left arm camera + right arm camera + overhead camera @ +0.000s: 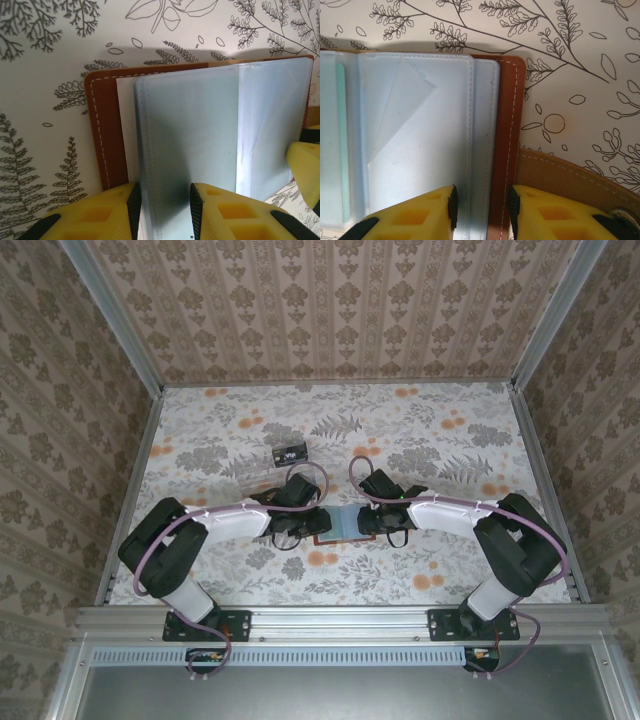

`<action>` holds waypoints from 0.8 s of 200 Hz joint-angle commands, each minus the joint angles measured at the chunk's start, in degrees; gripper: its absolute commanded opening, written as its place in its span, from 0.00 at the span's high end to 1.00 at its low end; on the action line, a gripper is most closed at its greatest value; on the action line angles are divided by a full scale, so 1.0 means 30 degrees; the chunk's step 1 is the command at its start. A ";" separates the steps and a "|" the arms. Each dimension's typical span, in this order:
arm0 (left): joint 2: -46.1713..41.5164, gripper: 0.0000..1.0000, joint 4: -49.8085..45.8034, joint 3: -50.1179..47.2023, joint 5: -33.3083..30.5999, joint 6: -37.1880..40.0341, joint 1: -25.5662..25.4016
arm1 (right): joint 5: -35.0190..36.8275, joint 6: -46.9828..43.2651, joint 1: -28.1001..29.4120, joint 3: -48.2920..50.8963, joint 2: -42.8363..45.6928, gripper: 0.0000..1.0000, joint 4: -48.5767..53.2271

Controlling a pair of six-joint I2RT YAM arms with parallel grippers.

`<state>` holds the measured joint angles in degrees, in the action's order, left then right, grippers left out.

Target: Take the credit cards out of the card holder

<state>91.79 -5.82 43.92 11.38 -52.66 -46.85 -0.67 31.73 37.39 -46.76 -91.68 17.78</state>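
Straddling card holder (340, 523): left gripper (165, 200) at 9 o'clock, right gripper (481, 199) at 3, jaws apart; I'd keep cover (509, 125) pinned, tease sleeve (190, 130) open.

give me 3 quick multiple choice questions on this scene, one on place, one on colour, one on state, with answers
1. Where is the card holder? A by the far wall; B between the left gripper and right gripper; C on the metal rail.
2. Its cover's colour? A brown; B black; C green.
3. Its state? A folded shut; B standing on edge; C lying open.
Answers: B, it sits between them in the top view; A, the stitched leather edge is brown; C, its clear sleeves face up.
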 commanded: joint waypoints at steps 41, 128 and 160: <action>-0.0331 0.65 -0.0835 0.0613 -0.0487 0.0650 -0.0112 | -0.0449 0.0294 -0.0015 0.0265 -0.0640 0.64 0.0198; -0.0117 0.65 -0.0890 0.1143 -0.0155 0.1181 -0.0260 | -0.0432 0.0269 -0.0011 0.0177 -0.0730 0.64 0.0266; 0.0369 0.66 -0.0964 0.1093 -0.0126 0.1003 -0.0262 | -0.0393 0.0295 -0.0013 0.0177 -0.0703 0.64 0.0262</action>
<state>91.29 -8.08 46.19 10.28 -50.50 -47.24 -0.64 31.75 37.36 -46.76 -91.88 17.76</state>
